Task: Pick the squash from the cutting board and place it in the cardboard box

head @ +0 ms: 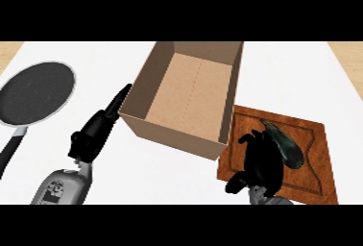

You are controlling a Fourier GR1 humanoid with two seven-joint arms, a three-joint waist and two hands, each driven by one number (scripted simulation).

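Note:
A dark green squash (284, 144) lies on the wooden cutting board (312, 168) at the right, pointing up and to the left. My right hand (261, 161) hovers over the board just left of the squash, fingers spread and relaxed, not closed round it; whether it touches is unclear. The open cardboard box (186, 96) stands in the middle, its near right corner beside the board. My left hand (96, 132) rests left of the box with straight fingers pointing up toward the box's left wall.
A dark round pan (35, 93) with a light rim and black handle lies at the far left on the white counter (297, 72). The box's near wall sits between the two hands.

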